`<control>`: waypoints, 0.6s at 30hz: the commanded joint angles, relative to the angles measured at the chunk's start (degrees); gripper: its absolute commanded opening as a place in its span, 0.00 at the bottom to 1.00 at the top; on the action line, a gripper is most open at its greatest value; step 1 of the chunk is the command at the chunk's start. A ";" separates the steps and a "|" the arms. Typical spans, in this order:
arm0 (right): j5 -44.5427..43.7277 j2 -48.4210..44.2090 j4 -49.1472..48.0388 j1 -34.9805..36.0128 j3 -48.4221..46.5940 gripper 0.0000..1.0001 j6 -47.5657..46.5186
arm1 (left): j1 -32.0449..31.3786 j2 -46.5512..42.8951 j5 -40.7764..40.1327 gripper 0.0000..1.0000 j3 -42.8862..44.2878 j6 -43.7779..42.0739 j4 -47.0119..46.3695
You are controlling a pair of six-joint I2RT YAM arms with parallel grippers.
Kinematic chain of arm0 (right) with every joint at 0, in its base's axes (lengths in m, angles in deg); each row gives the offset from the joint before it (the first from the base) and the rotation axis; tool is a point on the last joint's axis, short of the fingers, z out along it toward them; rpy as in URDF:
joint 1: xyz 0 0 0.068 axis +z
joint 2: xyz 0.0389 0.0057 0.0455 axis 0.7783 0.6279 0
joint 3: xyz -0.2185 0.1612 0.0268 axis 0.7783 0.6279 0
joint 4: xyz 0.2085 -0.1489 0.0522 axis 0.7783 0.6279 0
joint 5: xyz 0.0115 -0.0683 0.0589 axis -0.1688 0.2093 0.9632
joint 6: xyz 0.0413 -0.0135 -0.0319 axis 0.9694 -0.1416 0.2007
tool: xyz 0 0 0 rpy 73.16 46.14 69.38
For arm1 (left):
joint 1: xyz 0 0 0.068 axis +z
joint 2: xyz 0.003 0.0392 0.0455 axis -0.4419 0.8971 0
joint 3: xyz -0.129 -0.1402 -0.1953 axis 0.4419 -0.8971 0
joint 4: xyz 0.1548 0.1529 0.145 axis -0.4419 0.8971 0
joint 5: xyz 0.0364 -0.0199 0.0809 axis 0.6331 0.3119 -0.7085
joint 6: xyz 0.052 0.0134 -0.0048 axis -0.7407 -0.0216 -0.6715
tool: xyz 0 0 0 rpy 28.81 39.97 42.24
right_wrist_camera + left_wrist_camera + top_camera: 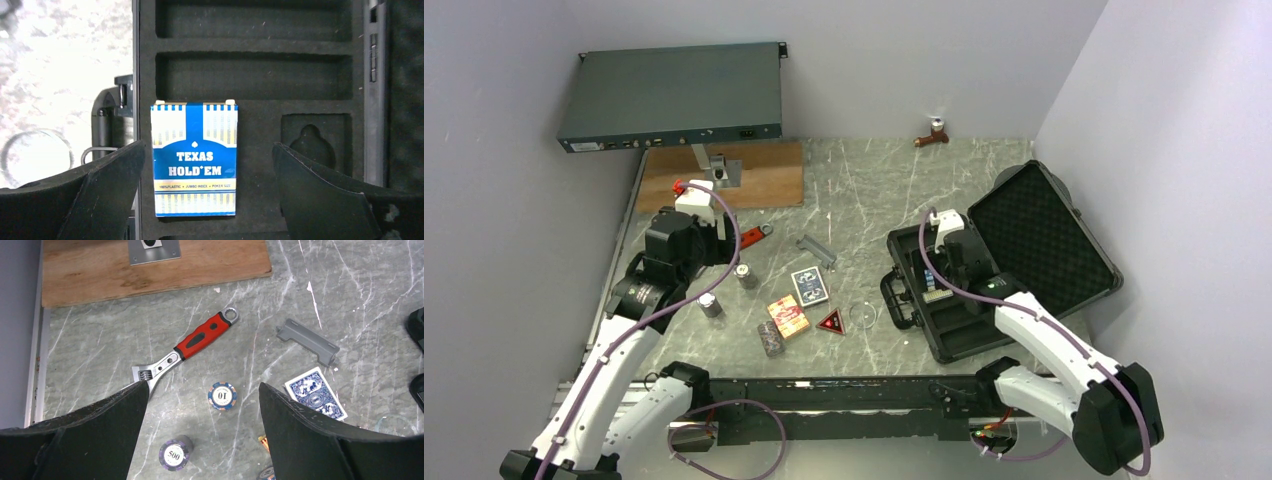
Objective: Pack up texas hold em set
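R gripper (208, 145) is hanging w/ jaws spread wide, gripping nothing. The blue card box (195, 160) is lying flat betw. its fingers, lower centre of frame, inside the black case (250, 45). L gripper (202, 384) is hovering wide open, empty, over chip stacks (222, 395) at bottom centre; red-handled wrench (200, 337) is lying just above them.

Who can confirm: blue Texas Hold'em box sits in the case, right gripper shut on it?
Wrong on the grip. The blue Texas Hold'em box sits in the case, but the right gripper is open, jaws wider than the box and not clamping it. The right wrist view shows this.
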 commanded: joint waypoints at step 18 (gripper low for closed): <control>1.65 16.28 1.31 -0.78 -19.94 0.02 21.35 | -0.34 1.43 -0.21 0.87 1.74 0.01 -0.48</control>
